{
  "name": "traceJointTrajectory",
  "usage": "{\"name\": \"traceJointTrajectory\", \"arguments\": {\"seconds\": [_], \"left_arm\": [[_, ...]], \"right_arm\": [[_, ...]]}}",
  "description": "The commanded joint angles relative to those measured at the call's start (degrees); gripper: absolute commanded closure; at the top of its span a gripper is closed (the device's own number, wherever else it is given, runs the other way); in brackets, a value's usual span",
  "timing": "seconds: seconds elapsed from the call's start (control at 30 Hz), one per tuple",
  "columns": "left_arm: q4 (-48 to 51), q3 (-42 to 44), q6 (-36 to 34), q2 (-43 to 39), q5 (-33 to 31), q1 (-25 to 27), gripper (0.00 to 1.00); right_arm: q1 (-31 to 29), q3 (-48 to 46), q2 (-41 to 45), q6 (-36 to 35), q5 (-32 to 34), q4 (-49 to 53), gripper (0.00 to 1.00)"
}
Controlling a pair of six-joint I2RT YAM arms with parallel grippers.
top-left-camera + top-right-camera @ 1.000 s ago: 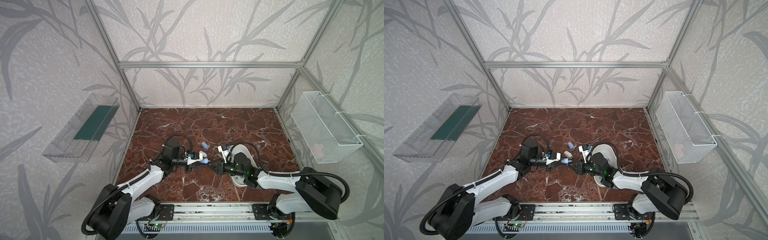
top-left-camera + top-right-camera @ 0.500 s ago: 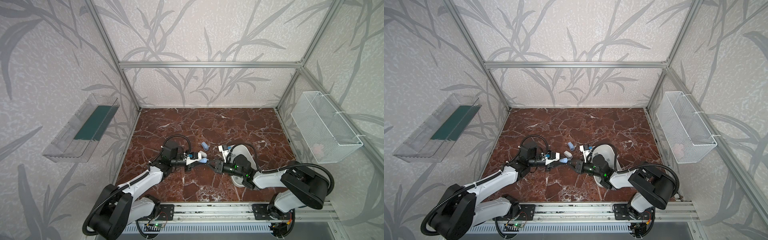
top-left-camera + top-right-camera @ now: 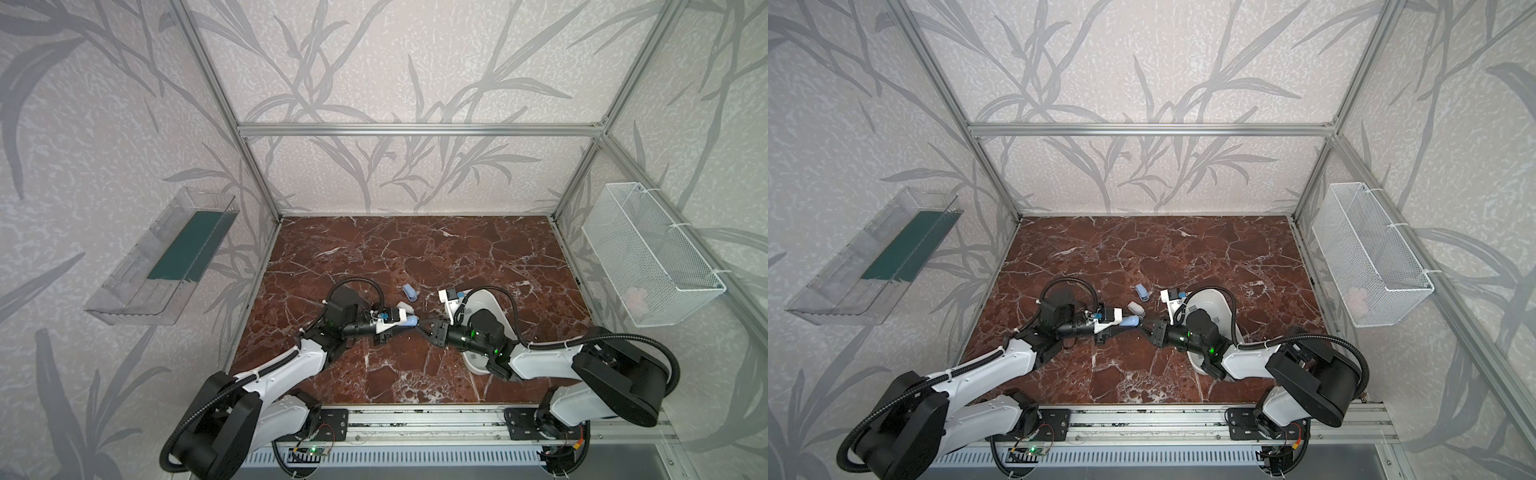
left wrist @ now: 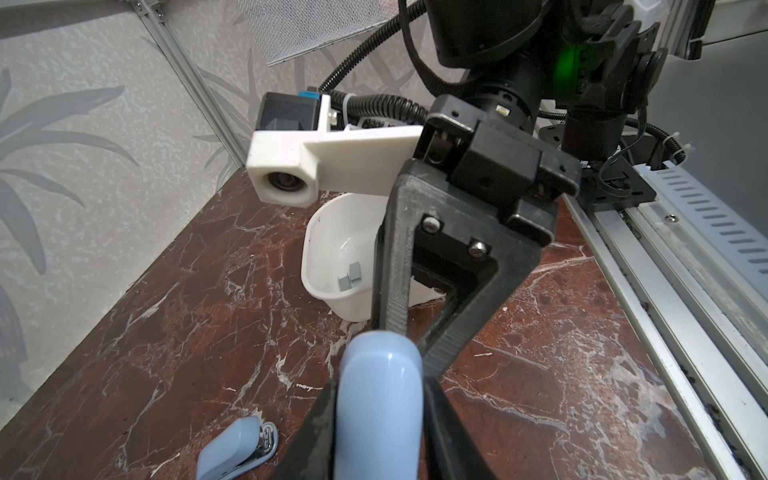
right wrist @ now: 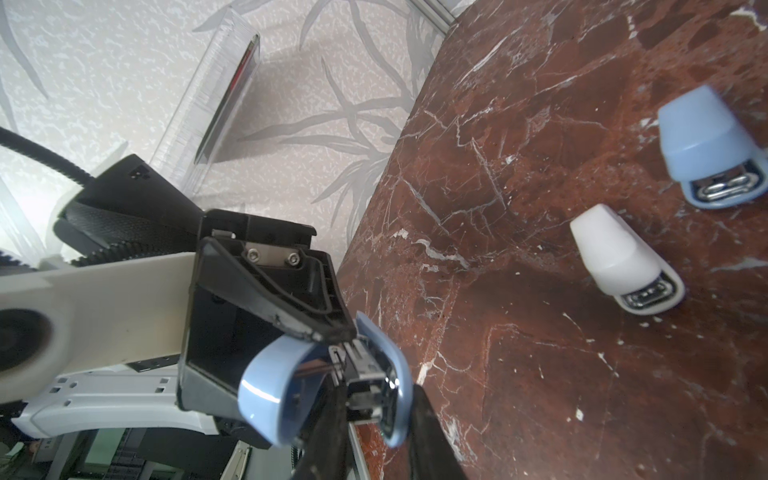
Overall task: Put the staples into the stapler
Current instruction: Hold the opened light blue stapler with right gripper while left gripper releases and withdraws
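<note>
The left gripper [image 4: 380, 384] is clamped on a light blue stapler [image 5: 266, 386]. The stapler is hinged open and its metal magazine [image 5: 361, 374] is exposed. The right gripper [image 4: 410, 345] is brought against it from 3 o'clock. Its fingers [image 5: 428, 432] are set narrowly on either side of the magazine. The view there is crowded, so it cannot be told whether anything is pinched.

Toward 12 o'clock of the held stapler, a white stapler [image 3: 404, 308] lies just beside it on the marble table [image 3: 374, 257]. A second blue stapler [image 3: 409, 292] lies just beyond.

At 3 o'clock, under the right arm, stands a white dish [image 4: 316, 257]. Two grey staples [image 4: 351, 276] are seen inside it, side by side.
</note>
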State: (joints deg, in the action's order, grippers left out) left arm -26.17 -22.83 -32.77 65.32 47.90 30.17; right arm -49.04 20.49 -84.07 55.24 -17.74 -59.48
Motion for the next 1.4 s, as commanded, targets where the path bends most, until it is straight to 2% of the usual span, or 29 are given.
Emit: {"name": "traceJointTrajectory", "arguments": {"seconds": [0.0,0.17,0.33,0.47,0.57,0.7,1.0,1.1,1.23,1.37], "left_arm": [[-7.3,0.6,3.0,-0.9,-8.3,2.3,0.65],[-15.8,3.8,5.6,-1.5,-15.3,2.8,0.63],[-13.9,3.9,4.7,-2.6,-17.9,2.9,0.61],[-17.0,4.9,4.2,-1.8,-21.3,3.9,0.61],[-16.4,4.6,2.3,-1.0,-21.0,4.9,0.6],[-13.3,5.6,-3.5,-2.1,-21.0,6.9,0.54],[-6.5,8.6,-7.9,-10.0,-21.2,9.3,0.5],[-8.6,8.9,-8.9,-8.4,-24.8,11.0,0.5],[-14.0,8.6,-9.2,-4.6,-31.9,13.3,0.51],[-20.3,8.2,-8.5,-0.9,-36.8,14.7,0.58]], "right_arm": [[-1.0,1.0,-1.1,2.3,4.0,-0.5,0.96],[-2.0,0.2,-1.6,3.3,7.8,-0.8,0.98],[-2.3,-0.2,0.2,3.0,9.0,1.0,0.99],[-3.4,0.5,2.0,2.3,10.0,3.9,0.99],[-3.5,0.3,2.5,2.5,10.3,3.6,0.98],[-3.4,0.1,3.8,2.4,12.6,5.1,0.97],[-2.8,-0.6,8.8,2.1,19.2,10.7,0.97],[-2.8,1.3,11.0,0.8,17.6,16.1,0.97],[-2.9,0.7,11.4,2.0,17.3,15.1,0.98],[-3.0,0.6,11.0,2.4,17.0,15.0,0.98]]}}
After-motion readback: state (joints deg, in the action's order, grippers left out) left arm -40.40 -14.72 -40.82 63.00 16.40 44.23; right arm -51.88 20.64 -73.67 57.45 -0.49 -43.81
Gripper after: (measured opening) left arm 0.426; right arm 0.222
